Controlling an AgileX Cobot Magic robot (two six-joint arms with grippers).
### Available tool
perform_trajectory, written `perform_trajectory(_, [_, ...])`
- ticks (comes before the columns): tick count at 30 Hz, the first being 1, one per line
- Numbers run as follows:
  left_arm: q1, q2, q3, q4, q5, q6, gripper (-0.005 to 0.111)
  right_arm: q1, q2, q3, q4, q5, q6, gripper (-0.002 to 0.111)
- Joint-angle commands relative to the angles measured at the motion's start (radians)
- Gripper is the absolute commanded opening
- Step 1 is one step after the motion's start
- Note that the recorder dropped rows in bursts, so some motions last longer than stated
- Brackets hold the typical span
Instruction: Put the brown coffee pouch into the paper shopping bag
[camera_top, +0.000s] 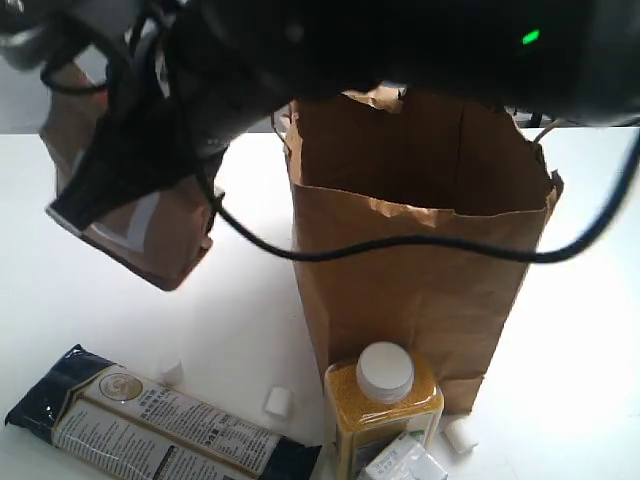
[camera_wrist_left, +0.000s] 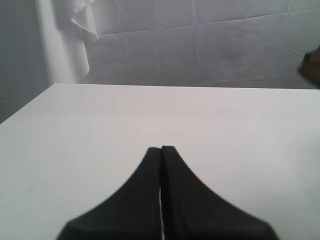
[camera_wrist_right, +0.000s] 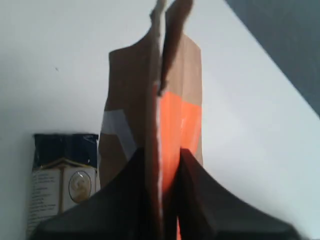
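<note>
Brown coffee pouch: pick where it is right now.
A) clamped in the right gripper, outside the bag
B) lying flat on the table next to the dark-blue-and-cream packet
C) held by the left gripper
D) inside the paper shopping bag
A: the right wrist view shows the right gripper shut on the brown coffee pouch, and the exterior view shows it beside the paper shopping bag, not in it.

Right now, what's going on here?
The right pincer is shut on the brown coffee pouch and holds it tilted beside the paper shopping bag, not yet over the bag's open top. The left pincer is shut on nothing above the table. A dark-blue packet and a yellow-filled bottle sit in front of the bag.
</note>
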Motion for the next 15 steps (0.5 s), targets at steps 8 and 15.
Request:
perform_trajectory(8, [0.004, -0.003, 0.004, 0.005, -0.004, -0.003, 0.000, 0.044, -0.302, -0.007, -0.054, -0.079, -0.041, 0.000])
perform_trajectory(15, [0.004, -0.003, 0.004, 0.005, -0.004, -0.003, 0.000, 0.044, -0.374, -0.007, -0.441, 0.022, 0.216, 0.000])
